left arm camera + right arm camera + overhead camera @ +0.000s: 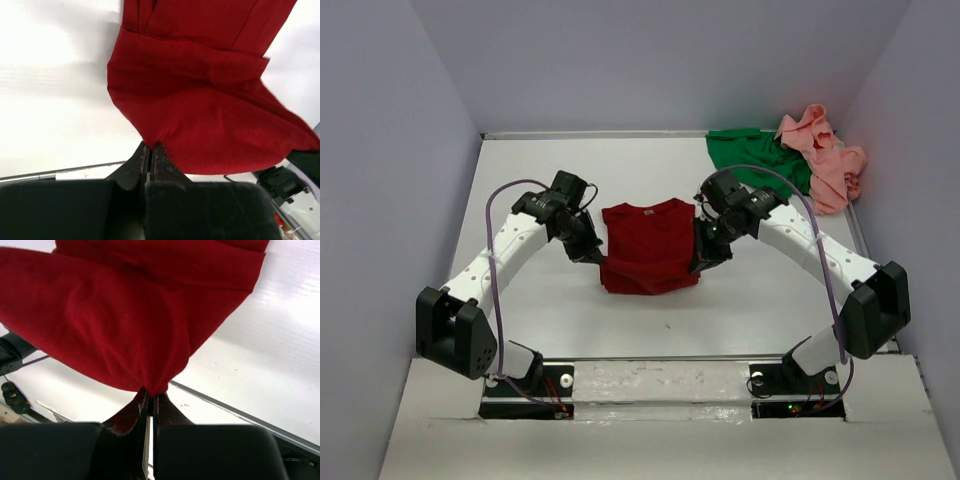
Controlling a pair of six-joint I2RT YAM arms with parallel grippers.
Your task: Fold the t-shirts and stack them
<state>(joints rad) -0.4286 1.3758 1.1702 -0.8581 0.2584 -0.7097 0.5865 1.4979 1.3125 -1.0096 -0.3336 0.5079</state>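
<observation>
The dark red t-shirt lies in the middle of the table, its near half lifted and doubled over. My left gripper is shut on its near left corner, the cloth pinched at the fingertips. My right gripper is shut on the near right corner, red cloth bunching out from the closed tips. The bright green t-shirt lies spread at the back right. A salmon pink t-shirt is crumpled beside it in the corner.
Grey walls enclose the table on the left, back and right. A raised strip runs along the near edge between the two arm bases. Cables loop over both arms.
</observation>
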